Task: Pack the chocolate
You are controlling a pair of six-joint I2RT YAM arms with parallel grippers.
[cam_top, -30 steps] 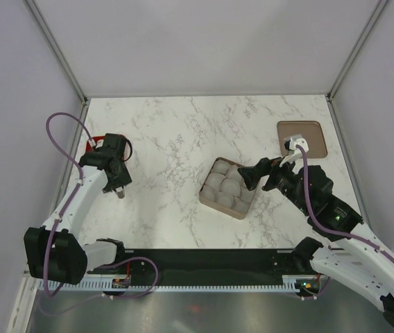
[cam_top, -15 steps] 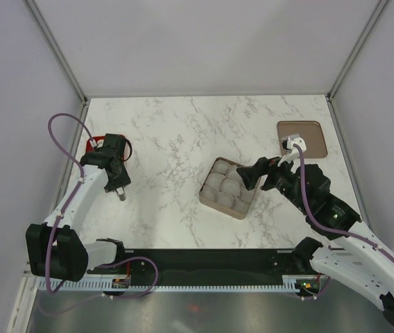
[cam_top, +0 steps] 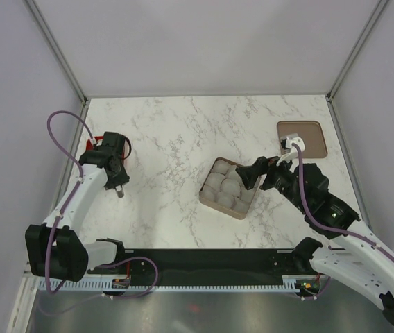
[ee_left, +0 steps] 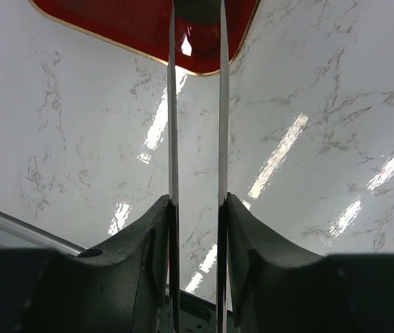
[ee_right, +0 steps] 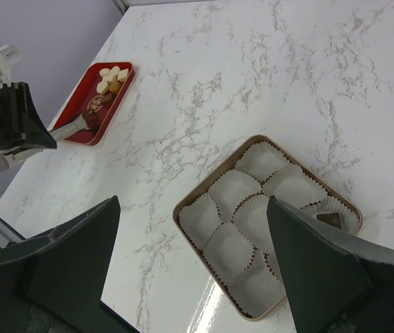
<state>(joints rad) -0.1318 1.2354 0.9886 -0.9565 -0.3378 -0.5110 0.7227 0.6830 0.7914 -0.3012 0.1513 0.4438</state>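
Note:
Pale chocolate pieces point(ee_right: 112, 75) and a dark brown piece point(ee_right: 96, 106) lie on a red tray point(ee_right: 79, 132) at the table's left. My left gripper point(cam_top: 116, 177) point(ee_left: 197, 201) is shut on metal tongs point(ee_left: 172, 104), whose tips reach the tray on either side of a dark piece point(ee_left: 197, 8); I cannot tell whether they pinch it. The tan box point(cam_top: 204, 198) point(ee_right: 183, 218) of white paper cups holds one dark chocolate point(ee_right: 332, 220) in a right-hand cup. My right gripper point(cam_top: 247, 175) point(ee_right: 193, 201) hangs wide open above the box, holding nothing.
The box lid point(cam_top: 301, 139) lies at the back right, partly behind the right arm's cable. The red tray point(cam_top: 91, 143) sits close to the left wall. Bare marble lies between tray and box.
Both arms have barely shifted. The left wrist has edged slightly toward the red tray; the right gripper stays open over the box.

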